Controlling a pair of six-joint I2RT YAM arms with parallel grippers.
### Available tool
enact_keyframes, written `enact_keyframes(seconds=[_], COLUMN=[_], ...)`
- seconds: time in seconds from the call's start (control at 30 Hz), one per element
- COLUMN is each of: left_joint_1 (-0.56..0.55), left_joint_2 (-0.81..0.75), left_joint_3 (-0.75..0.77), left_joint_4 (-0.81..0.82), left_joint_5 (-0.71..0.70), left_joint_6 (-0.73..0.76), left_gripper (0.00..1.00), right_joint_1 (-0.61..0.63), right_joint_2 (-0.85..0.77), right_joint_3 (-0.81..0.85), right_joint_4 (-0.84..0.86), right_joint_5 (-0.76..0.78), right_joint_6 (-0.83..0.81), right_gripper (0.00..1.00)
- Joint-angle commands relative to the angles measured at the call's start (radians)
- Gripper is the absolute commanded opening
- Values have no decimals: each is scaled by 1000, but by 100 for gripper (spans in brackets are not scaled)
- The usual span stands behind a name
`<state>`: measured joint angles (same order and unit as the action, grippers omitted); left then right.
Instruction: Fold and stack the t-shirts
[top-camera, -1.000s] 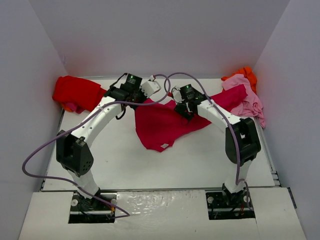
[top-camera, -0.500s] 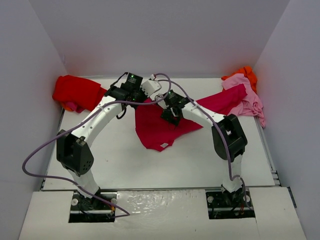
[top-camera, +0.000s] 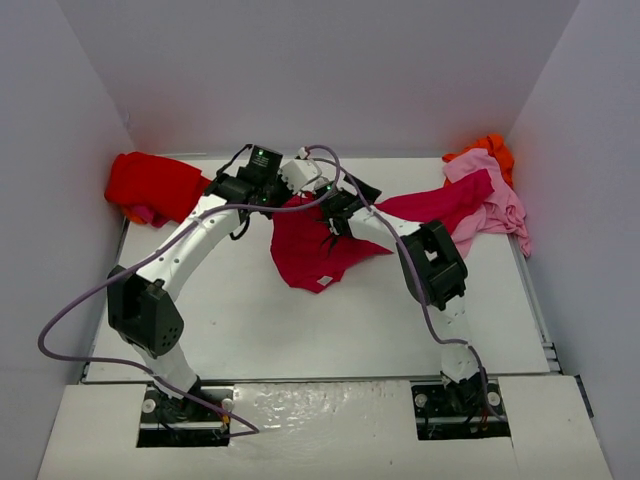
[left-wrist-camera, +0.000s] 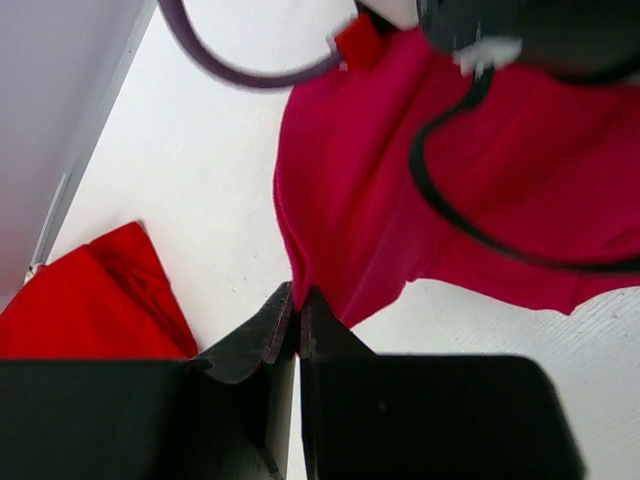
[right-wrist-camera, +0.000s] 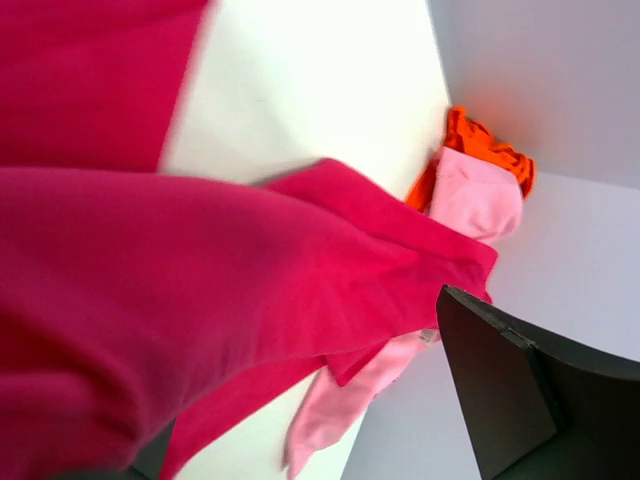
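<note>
The crimson-magenta t-shirt (top-camera: 318, 248) hangs bunched in mid-table, one long part stretched right toward the pile (top-camera: 440, 204). My left gripper (top-camera: 303, 190) is shut on its edge, which shows pinched at the fingertips in the left wrist view (left-wrist-camera: 297, 300). My right gripper (top-camera: 336, 210) sits close beside the left one, against the same shirt. In the right wrist view its jaws stand wide apart (right-wrist-camera: 300, 330). The crimson cloth (right-wrist-camera: 200, 260) drapes over and hides the left finger. The bright red shirt (top-camera: 150, 185) lies far left. The pale pink shirt (top-camera: 498, 205) and orange shirt (top-camera: 490, 148) are heaped far right.
White walls close in the table on the left, back and right. A purple cable (top-camera: 330, 165) loops over both wrists. The red shirt also shows in the left wrist view (left-wrist-camera: 90, 300). The pink shirt (right-wrist-camera: 470, 195) and orange shirt (right-wrist-camera: 475, 140) show in the right wrist view.
My right arm has swung left, its gripper moving from mid-shirt to right beside the left gripper. The crimson shirt has barely moved. The left gripper has barely moved.
</note>
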<state>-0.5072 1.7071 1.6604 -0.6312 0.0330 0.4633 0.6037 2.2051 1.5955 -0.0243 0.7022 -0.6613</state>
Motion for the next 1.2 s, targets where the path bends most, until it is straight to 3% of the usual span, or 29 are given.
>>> enact_keyframes(seconds=[0.0, 0.23, 0.67, 1.17], left_joint_1=[9, 9, 26, 69], left_joint_2=[-82, -63, -96, -125], left_joint_3=[33, 62, 56, 83], left_joint_4=[22, 8, -4, -18], left_joint_5=[-15, -12, -23, -64], left_joint_6=[6, 8, 21, 31], left_gripper=[0, 0, 0, 0], right_joint_1=[-121, -183, -290, -387], right_joint_2=[-84, -159, -40, 3], right_joint_3=[27, 7, -85, -202], right_joint_4=[117, 141, 365, 360], right_joint_5=[144, 131, 202, 167], right_joint_6=[-67, -99, -249, -247], right_gripper=[100, 100, 100, 100])
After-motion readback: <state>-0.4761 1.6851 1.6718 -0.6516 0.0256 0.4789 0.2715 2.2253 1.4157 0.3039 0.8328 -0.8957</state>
